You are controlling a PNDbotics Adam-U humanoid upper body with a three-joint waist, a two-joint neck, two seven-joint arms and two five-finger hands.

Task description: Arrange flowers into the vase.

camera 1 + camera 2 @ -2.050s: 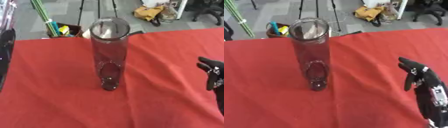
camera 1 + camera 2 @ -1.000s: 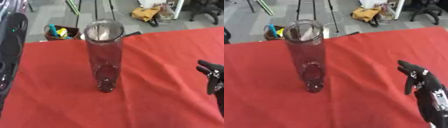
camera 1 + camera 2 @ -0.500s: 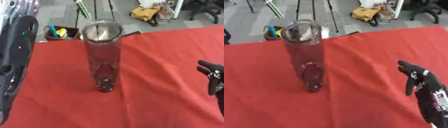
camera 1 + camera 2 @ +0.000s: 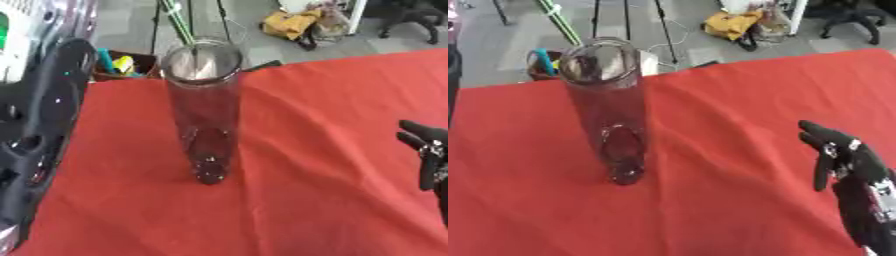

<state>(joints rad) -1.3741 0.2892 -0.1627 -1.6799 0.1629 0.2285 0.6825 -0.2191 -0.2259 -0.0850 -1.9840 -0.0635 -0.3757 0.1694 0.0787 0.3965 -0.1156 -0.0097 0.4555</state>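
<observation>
One clear vase (image 4: 203, 107) upright on red cloth (image 4: 315, 110); rt robot hand (image 4: 846, 160) idle, fingers relaxed.

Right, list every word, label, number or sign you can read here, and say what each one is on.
None can be read.
The clear vase bears no label.
The red cloth is plain.
The right hand has small pale marks, too blurred to read.
The yellow bag on the floor shows no legible print.

The vase (image 4: 610, 110) stands upright on the table (image 4: 728, 105), well to the left of the right hand (image 4: 846, 157) and slightly farther back.
</observation>
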